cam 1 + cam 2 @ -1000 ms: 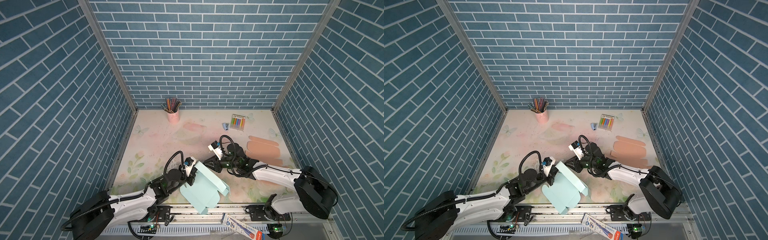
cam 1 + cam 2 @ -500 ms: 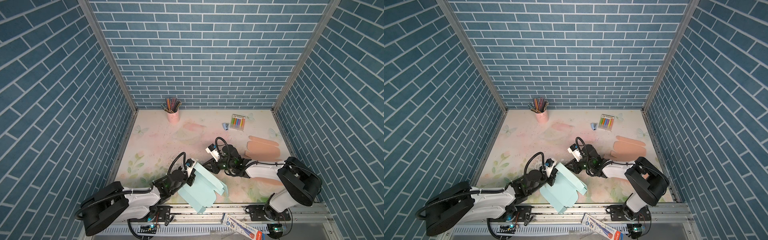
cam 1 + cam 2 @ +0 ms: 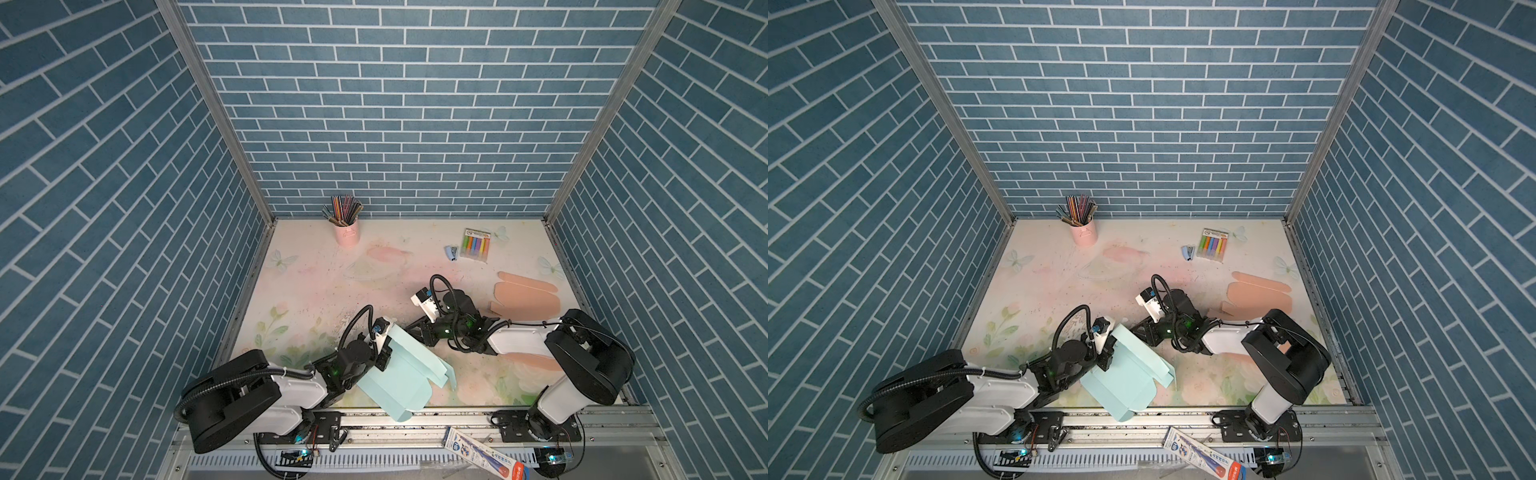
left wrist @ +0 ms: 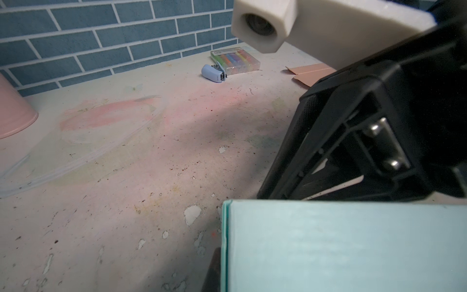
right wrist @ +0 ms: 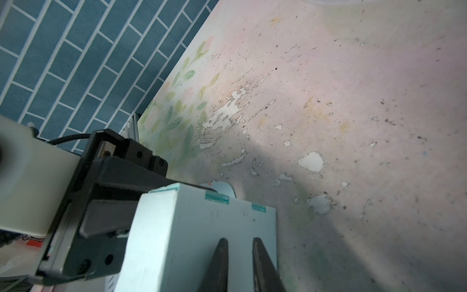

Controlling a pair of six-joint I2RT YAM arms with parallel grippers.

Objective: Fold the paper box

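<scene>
left claw [image 3: 384,359]: clamped tight on box [image 3: 399,382] edge | right claw [image 5: 239,244]: jaws nearly together, box right at tips, grip unclear | risk: hard push twists box from pinch, stray crease!

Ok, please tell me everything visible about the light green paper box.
The paper box is pale mint thin card, partly folded, with panels and loose flaps. It is tilted at the front of the table, one end over the rail. The left gripper is shut on its side edge. Fingers of the right gripper lie over an upper panel; contact unclear.
</scene>
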